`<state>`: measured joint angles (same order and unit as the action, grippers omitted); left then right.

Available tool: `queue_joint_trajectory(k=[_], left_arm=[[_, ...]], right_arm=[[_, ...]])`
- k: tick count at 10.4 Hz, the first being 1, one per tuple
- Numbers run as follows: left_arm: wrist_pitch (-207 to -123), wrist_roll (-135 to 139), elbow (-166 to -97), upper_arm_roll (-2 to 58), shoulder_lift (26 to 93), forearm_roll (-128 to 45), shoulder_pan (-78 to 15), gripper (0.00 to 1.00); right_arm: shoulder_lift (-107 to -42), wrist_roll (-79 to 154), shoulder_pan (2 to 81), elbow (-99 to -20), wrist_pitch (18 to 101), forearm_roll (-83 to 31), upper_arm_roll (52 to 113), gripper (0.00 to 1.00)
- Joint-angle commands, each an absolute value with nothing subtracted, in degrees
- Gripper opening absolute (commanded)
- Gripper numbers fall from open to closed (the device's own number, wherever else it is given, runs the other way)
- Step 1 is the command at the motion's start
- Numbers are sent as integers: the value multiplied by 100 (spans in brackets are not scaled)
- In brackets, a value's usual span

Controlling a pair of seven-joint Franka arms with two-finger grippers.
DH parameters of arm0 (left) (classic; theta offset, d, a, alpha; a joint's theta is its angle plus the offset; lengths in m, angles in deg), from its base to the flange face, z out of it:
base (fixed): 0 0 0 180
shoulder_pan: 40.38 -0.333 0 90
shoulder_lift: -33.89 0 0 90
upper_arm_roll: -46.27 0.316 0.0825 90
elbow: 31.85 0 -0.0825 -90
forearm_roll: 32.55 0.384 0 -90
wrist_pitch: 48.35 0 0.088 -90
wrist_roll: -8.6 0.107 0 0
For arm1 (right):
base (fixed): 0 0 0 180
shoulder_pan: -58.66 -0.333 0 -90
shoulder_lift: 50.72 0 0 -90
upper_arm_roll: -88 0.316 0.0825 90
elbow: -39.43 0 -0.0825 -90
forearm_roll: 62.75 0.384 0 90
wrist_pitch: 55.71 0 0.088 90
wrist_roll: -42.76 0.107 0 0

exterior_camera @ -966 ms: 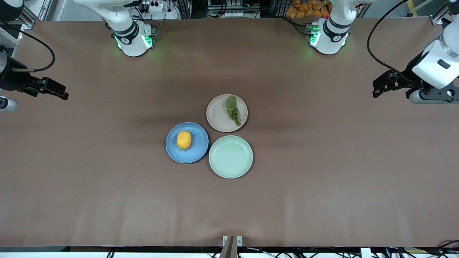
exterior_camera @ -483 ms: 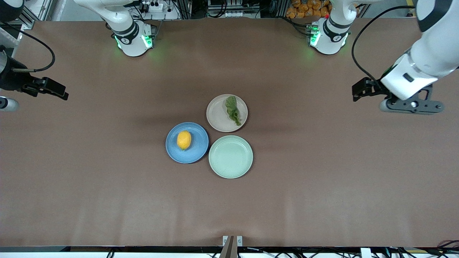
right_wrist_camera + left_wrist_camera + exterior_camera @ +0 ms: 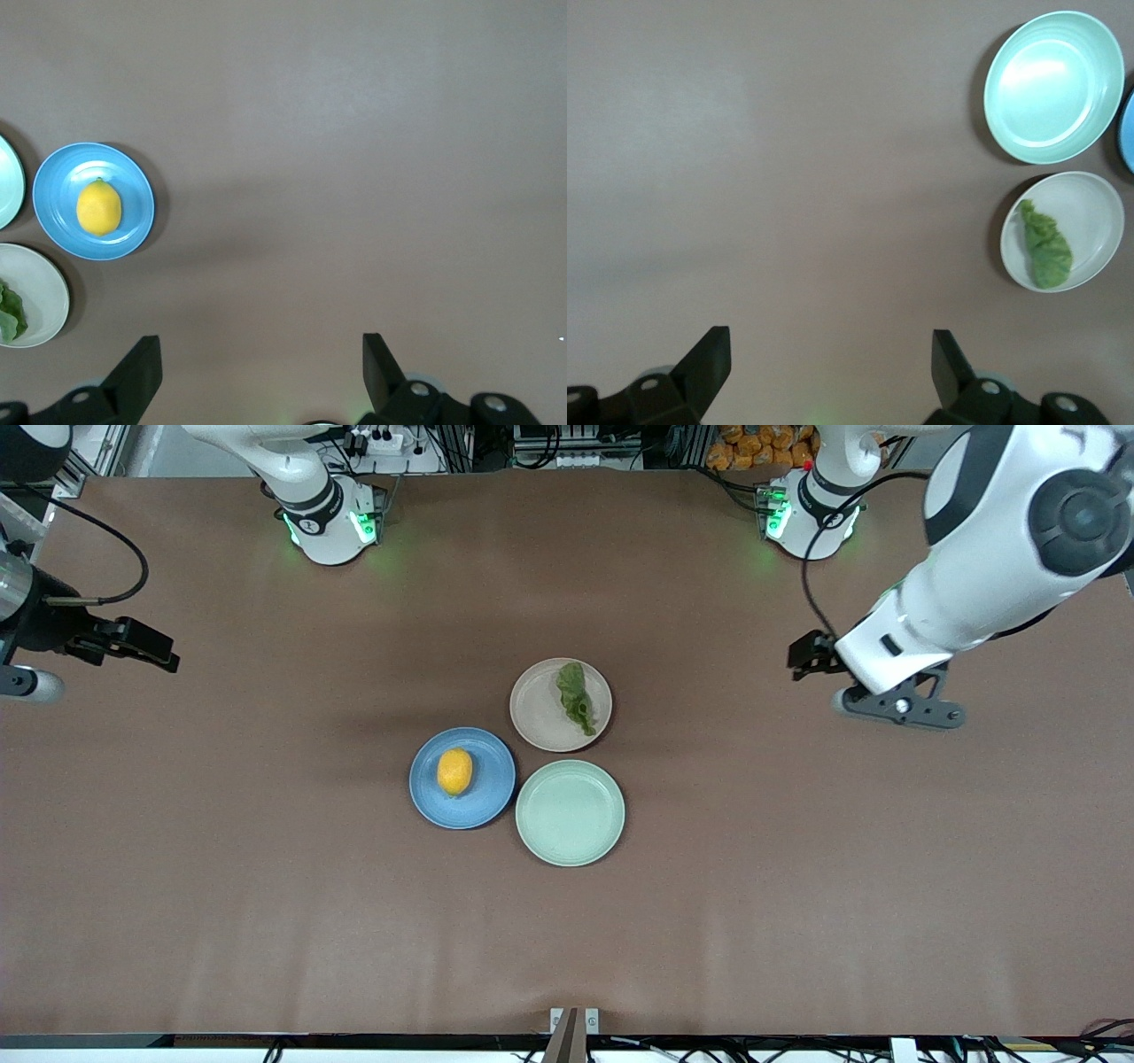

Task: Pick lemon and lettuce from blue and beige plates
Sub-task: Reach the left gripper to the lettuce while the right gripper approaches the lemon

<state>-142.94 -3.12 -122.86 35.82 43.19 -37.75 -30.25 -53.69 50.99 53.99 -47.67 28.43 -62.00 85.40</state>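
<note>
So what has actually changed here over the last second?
The left arm swung in from its end of the table toward the plates; its open hand now hangs over bare table, short of the beige plate. The right hand, also open and empty, barely shifted at its own end. Nothing was grasped: the lettuce lies on the beige plate, the lemon on the blue plate, and the mint-green plate is unchanged.

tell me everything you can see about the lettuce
The lettuce is a single crinkled dark green leaf, elongated and slightly curled, looking soft and limp. It lies flat on the beige plate, on the half toward the left arm's end of the table, within the rim. Only the plate touches it; neither gripper is near it.
</note>
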Motion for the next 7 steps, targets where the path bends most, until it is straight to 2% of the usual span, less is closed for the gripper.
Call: queue_joint_trajectory(k=[1,5,7], left_arm=[[-14764,-1079,-12492,3581,4416,-3923,-2537,100],[-15450,-2915,-12466,3572,5267,-3624,-1526,100],[-15775,-3548,-12466,3572,5671,-3493,-1209,100]], right_arm=[[-5379,5041,5382,-4820,2832,-6231,8537,100],[-5581,5207,5347,-4873,3051,-6179,8704,100],[-5643,5304,5321,-5100,3419,-6169,8878,100]])
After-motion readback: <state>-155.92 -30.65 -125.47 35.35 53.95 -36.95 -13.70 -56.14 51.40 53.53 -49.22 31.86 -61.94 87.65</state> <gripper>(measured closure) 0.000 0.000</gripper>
